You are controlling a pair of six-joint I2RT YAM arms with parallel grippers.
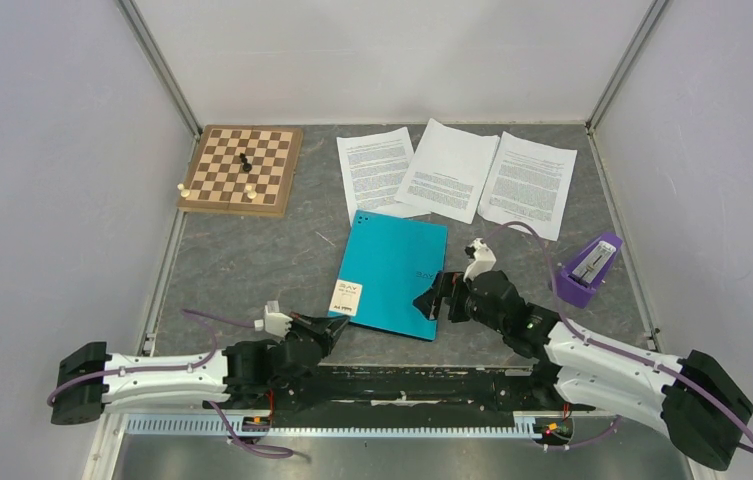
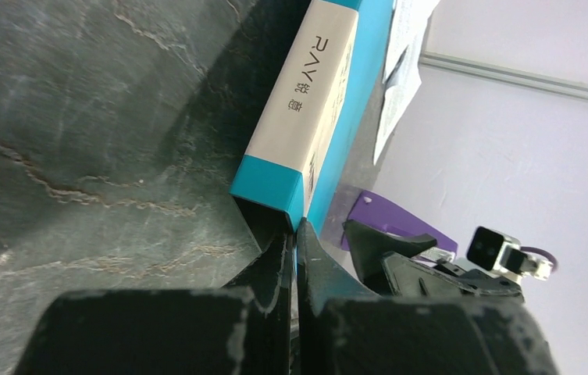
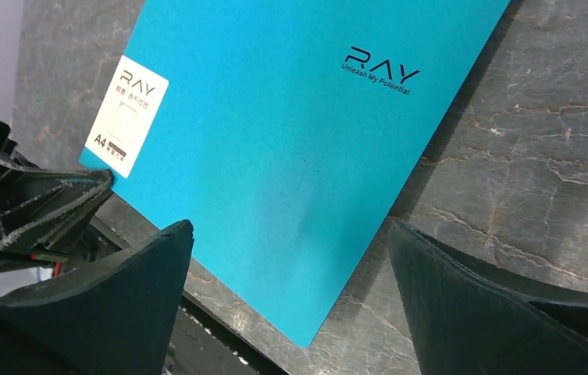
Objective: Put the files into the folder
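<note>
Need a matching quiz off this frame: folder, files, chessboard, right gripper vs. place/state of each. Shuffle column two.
Things:
1. folder
2. files
3. chessboard
4. right gripper

Place or state:
a. wooden, far left
b. three white sheets side by side, far side
c. open, at the folder's near-right corner
d. teal, centre, near-left corner pinched by the shut left gripper

Pairs: 1-d, 2-b, 3-a, 4-c

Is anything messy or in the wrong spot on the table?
Yes. One pale chess piece sits at the very left edge of the chessboard, off the squares. The teal folder lies crooked, and the three paper sheets overlap at different angles.
</note>
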